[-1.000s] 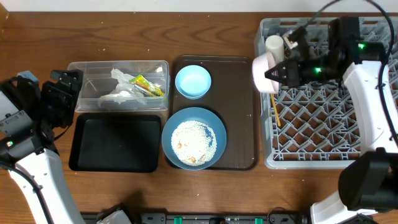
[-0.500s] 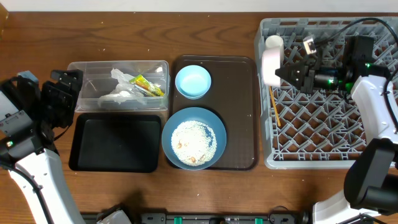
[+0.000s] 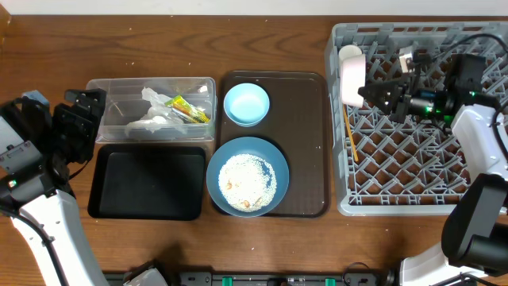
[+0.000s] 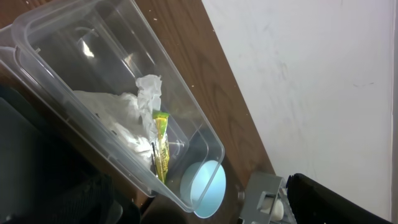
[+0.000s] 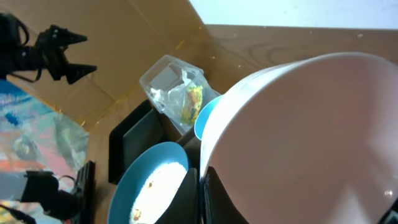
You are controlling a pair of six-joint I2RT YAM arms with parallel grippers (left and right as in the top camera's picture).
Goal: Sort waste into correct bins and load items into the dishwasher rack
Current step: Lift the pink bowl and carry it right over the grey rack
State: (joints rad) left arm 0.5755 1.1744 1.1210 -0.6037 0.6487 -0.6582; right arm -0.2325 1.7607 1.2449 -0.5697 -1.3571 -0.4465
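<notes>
My right gripper (image 3: pixel 368 94) is shut on the rim of the small pink bowl (image 3: pixel 352 79), which is tipped on edge over the left side of the dishwasher rack (image 3: pixel 413 151). In the right wrist view the pink bowl (image 5: pixel 311 137) fills the right half of the frame, its rim pinched between the fingers (image 5: pixel 214 196). A white cup (image 3: pixel 349 54) stands in the rack just behind the bowl, and wooden chopsticks (image 3: pixel 350 139) lie in front of it. The large blue bowl (image 3: pixel 247 175) holds rice scraps. The small light blue bowl (image 3: pixel 246 104) sits behind it. My left gripper (image 3: pixel 86 111) stays open at the far left.
The clear tub (image 3: pixel 127 107) holds the crumpled napkin (image 3: pixel 152 117) and the yellow-green wrapper (image 3: pixel 188 109). The black tray (image 3: pixel 147 183) lies in front of it. Both blue bowls rest on the dark brown serving tray (image 3: pixel 305 143) between the bins and the rack.
My right gripper has carried the pink bowl to the right, from the rack's left edge to over the rack, and turned it more on edge. The left arm has not moved.
</notes>
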